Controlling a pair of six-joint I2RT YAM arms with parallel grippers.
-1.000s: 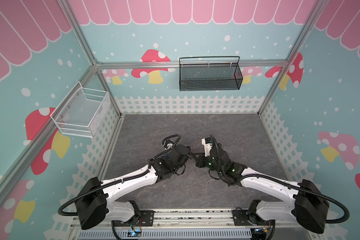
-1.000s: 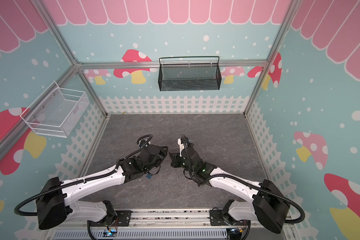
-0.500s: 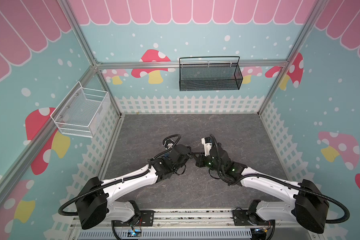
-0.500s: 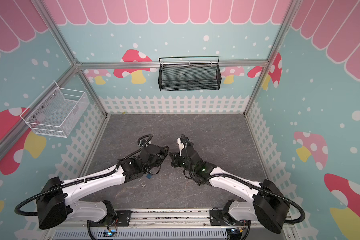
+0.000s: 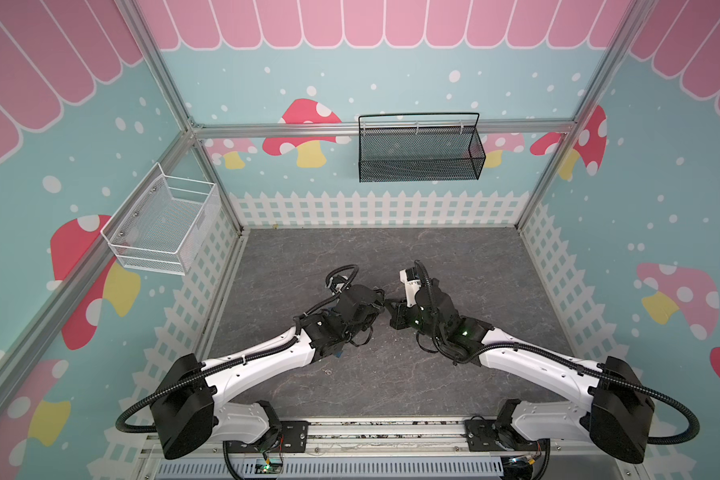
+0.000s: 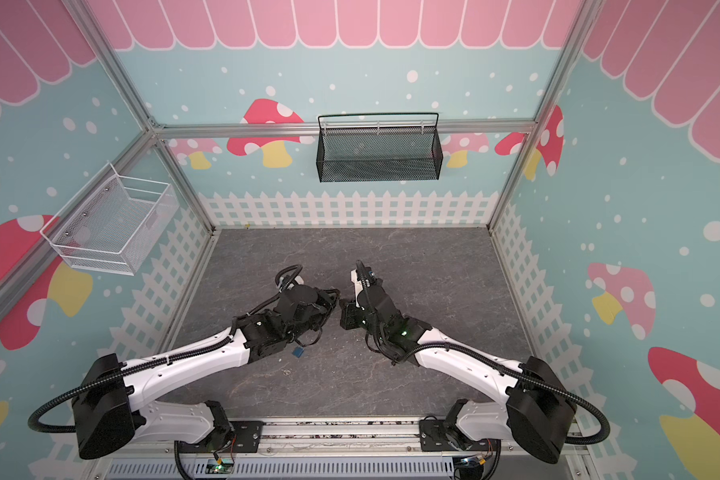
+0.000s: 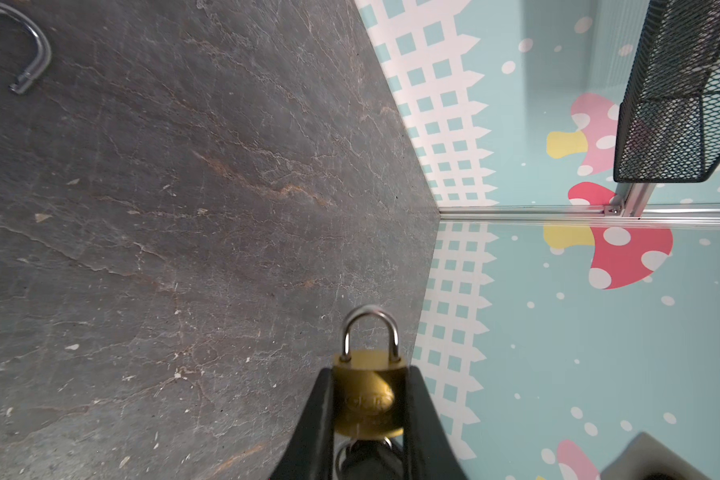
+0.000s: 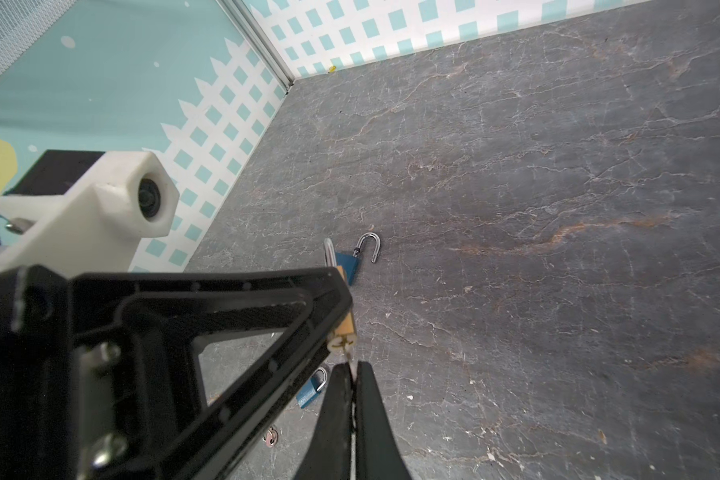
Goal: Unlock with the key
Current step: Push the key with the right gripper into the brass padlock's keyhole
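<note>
The grey tabletop (image 5: 433, 257) carried the whole work area. The left arm (image 5: 267, 357) and the right arm (image 5: 528, 365) both reached to its middle, so that their tools met nose to nose above it. This arrangement let one arm brace the lock while the other worked the key.

The left tool (image 7: 368, 374) was clamped on the brass padlock (image 7: 368, 395), with one finger on each narrow side of the body. The right tool (image 8: 353, 370) was clenched on the key (image 8: 350, 356), whose head was hidden between the closed fingers.

The side grip held the brass padlock clear of the tabletop. It also left the shackle (image 7: 371, 328) free at one end and the keyway face free at the other. In the left wrist view both legs of the shackle sat in the body, so the lock was judged not yet released.

An open blue padlock (image 8: 348, 264) lay on the tabletop near the left arm. A second blue padlock (image 8: 310, 392) lay close by, partly hidden. Neither was touched by a tool.

The blade of the key ran from the right tool's fingertips into the keyway face of the brass padlock. How deep it sat could not be told. The tight pinch was judged suited to passing a twist to the blade without slip, and the step in hand was judged to be the turn of the key.
</note>
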